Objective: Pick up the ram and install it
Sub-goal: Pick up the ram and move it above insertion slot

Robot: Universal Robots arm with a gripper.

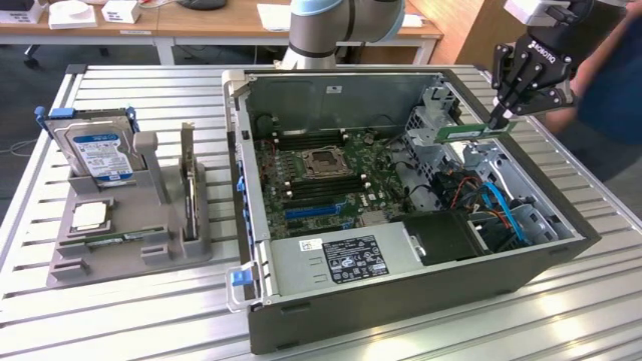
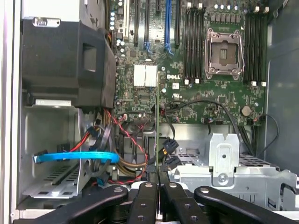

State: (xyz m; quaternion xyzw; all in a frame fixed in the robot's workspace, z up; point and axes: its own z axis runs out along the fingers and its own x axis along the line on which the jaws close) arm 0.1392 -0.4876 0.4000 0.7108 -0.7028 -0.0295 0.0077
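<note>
Ram (image 1: 470, 134): exterior view. Thin green stick, level above the computer case (image 1: 401, 301), over its drive-cage corner. My claw (image 1: 498, 119) is clamped on one end.

Wrist view: ram (image 2: 158, 135) seen edge-on between my fingers (image 2: 147, 200), above the case's open interior, memory slots (image 2: 194, 42) farther in.

Handling, as I judge it: light, stiff, fragile. Best held by the bare board edges, not the chips.

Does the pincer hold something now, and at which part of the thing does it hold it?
The pincer is shut on the ram, gripping it near the end at the exterior view's right.
</note>
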